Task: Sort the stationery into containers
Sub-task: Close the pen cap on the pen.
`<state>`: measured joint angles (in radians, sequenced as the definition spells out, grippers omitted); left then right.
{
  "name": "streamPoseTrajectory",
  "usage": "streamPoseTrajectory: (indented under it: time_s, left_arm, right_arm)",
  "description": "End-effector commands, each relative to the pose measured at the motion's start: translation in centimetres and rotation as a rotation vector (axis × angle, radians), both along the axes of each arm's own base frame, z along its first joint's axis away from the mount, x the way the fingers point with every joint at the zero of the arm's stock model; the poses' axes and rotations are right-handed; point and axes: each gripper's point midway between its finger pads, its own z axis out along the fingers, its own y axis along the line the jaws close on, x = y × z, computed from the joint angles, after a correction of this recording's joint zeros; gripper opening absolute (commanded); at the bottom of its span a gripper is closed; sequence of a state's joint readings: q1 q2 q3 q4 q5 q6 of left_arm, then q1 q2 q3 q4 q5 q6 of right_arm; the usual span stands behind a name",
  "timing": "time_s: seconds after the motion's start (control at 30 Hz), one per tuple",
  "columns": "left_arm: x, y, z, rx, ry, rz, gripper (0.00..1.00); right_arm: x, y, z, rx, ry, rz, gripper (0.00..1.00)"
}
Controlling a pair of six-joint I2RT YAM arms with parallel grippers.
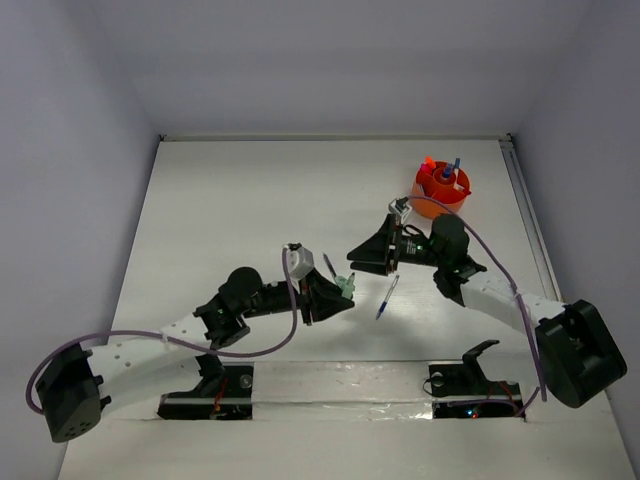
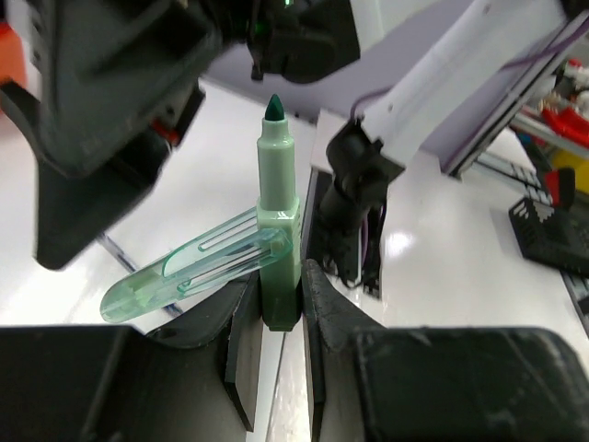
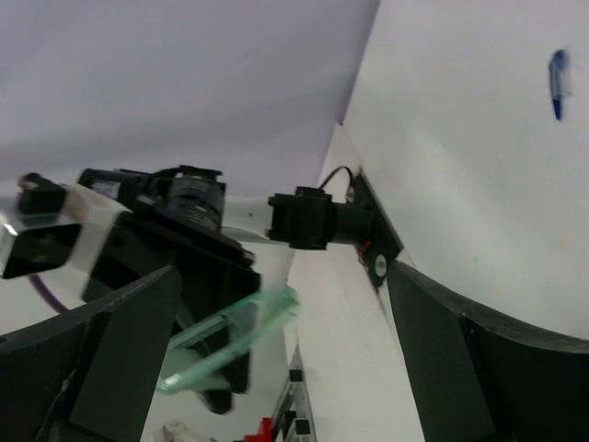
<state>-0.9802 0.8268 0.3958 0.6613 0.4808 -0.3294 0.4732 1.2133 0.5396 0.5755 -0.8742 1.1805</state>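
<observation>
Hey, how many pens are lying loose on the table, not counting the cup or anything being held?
2. A blue pen lies just on the near side of the right gripper; a darker pen lies beside the left gripper. More may be hidden from view.

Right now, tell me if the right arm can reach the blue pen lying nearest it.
Probably yes: the blue pen lies uncovered beside the right gripper, jaws open and empty.
</observation>
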Motion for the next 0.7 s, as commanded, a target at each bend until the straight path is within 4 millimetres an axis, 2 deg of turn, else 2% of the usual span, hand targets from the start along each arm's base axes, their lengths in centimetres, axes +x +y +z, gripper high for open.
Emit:
streamPoseTrajectory:
  time_s: [0.0,0.1,0.3,0.43,0.53,0.6,0.67]
  left_arm:
    - [-1.1,-0.9,2.5,-0.048,-0.074,-0.090,0.00]
    - [-0.3,-1.5,1.9,-0.014,-0.086,-0.080,0.00]
    - [0.8,-1.7,3.4,-0.014,-0.121,-0.030,0.00]
    - [1.3,-1.8,2.9,0.012,-0.128,-0.007,0.00]
    - [1.4,-2.1,2.3,0.024,-0.115,-0.011,0.00]
    - [1.4,-2.1,2.0,0.030,-0.108,-0.012,0.00]
    - [1.5,-2.1,1.7,0.034,-0.104,-0.006,0.00]
  right_arm:
    - [-0.5,0.6,3.9,0.190,-0.059,0.035,1.00]
    - [-1.1,0.8,4.3,0.268,-0.013,0.086,1.00]
    - [-2.9,1.2,3.5,0.293,0.052,0.187,1.00]
    - [-4.1,0.9,4.4,0.352,0.037,0.225,1.00]
    - [-4.8,0.6,5.6,0.407,0.034,0.259,0.96]
    - [-4.6,0.8,5.2,0.404,0.054,0.258,0.89]
    - [-4.8,0.7,5.3,0.405,0.047,0.258,0.88]
